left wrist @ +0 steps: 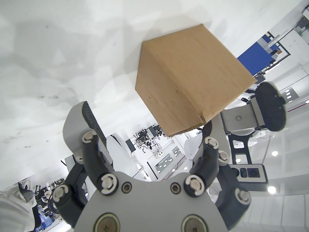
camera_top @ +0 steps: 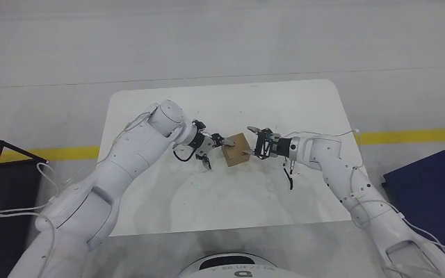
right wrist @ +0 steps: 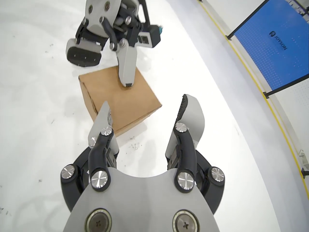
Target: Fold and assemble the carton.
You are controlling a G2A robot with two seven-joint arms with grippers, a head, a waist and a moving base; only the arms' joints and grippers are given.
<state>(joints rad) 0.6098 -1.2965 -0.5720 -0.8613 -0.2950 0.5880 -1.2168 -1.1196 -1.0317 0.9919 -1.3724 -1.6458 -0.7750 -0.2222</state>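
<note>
Brown cardboard carton [camera_top: 236, 149]: stood on the white counter [camera_top: 299, 111], visible faces closed, between the two sets of jaws. Left jaws: spread, one fingertip [right wrist: 126, 73] resting on the carton's top face, the other clear of it. Right jaws: spread, holding nothing, carton just ahead of them. I judged the folding nearly done, with the top being pressed down; next I would need even pressure without tipping it. Right wrist view showed that contact; left wrist view showed a flap seam at the nearest corner.
</note>
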